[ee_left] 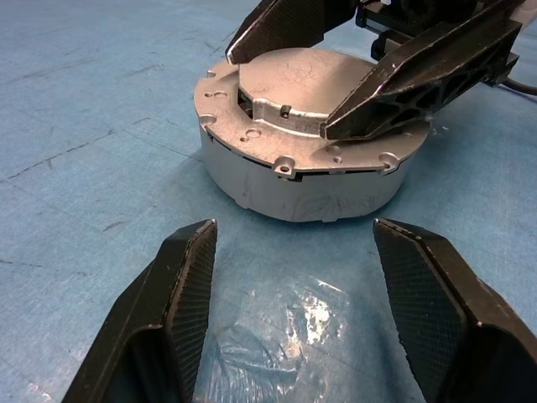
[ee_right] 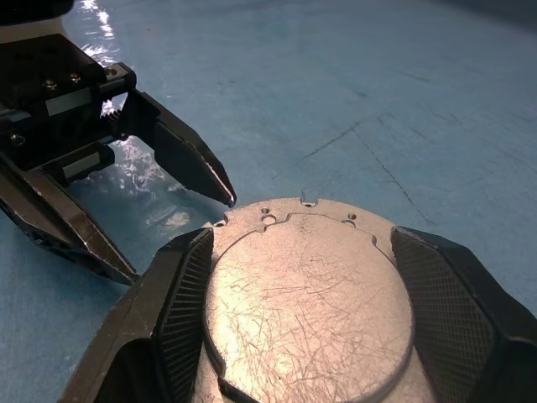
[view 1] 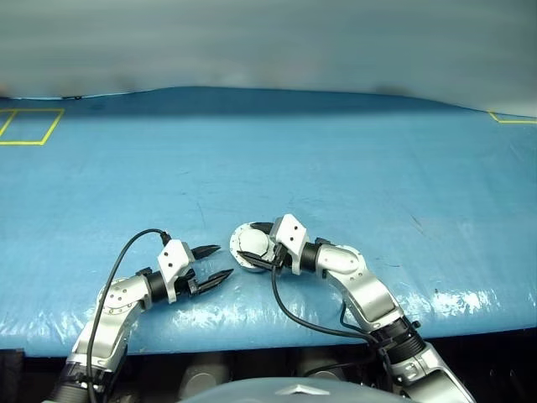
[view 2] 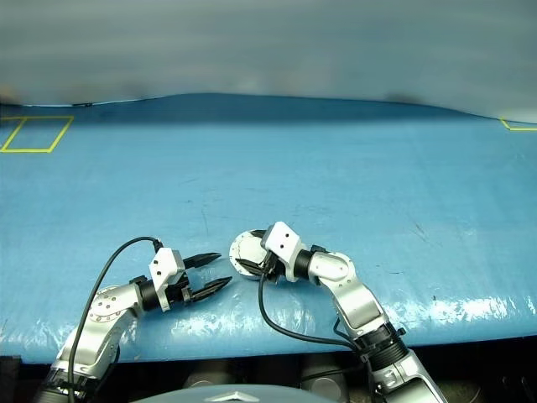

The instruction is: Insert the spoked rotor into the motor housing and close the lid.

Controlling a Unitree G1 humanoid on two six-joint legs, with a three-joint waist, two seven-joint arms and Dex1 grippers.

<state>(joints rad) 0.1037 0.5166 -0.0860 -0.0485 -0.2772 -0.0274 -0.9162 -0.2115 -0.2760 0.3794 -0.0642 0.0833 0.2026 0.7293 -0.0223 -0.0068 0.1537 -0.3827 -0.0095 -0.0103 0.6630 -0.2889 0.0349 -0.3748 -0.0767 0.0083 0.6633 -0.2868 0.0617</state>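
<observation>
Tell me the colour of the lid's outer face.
Plain scratched silver; the lid shows best in the right wrist view.

- I see a work surface (view 1: 352,168) covered with blue sheeting.
- Yellow tape outlines (view 1: 29,126) sit at 10 o'clock.
- The motor housing (ee_left: 302,189), its lid (ee_left: 294,84) closed, rests at 6 o'clock.

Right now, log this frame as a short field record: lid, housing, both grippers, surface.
lid: seated on top of the housing, plain silver face up
motor housing: upright on the mat, closed
right gripper: fingers on either side of the lid's raised centre, resting on its top
left gripper: open, holding nothing, pointed at the housing, apart from it
blue mat: covers the table, yellow outlines at far corners
</observation>
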